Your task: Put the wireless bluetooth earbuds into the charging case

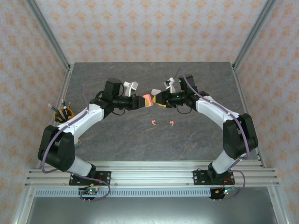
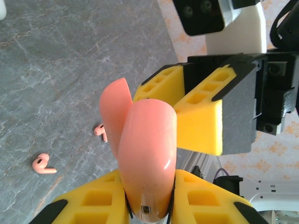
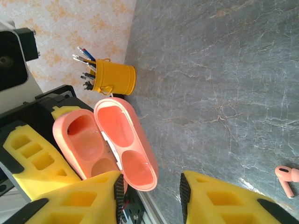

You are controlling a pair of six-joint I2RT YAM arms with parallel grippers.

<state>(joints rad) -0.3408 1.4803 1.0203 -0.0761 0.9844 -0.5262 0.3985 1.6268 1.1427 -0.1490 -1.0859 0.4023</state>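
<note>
A yellow cup (image 1: 64,114) full of pens (image 3: 83,58) stands close to the left edge of the grey surface (image 1: 117,140). There is little room around it. Near the middle of the top view, the left fingers (image 2: 114,200) are squeezed tight on the bottom end of the pink case (image 3: 117,126) and hold it up off the surface. The case is open. Its lid swings out to one side, and the hollow parts show bare pink insides. In the left wrist view its long side runs up and down. The right fingers (image 3: 100,193) stand a bit apart, and the edge of the lid is just beside one of them. Below the case in the top view, two pink earbuds (image 1: 153,122) (image 1: 171,123) lie flat, near each other and far from every edge.
</note>
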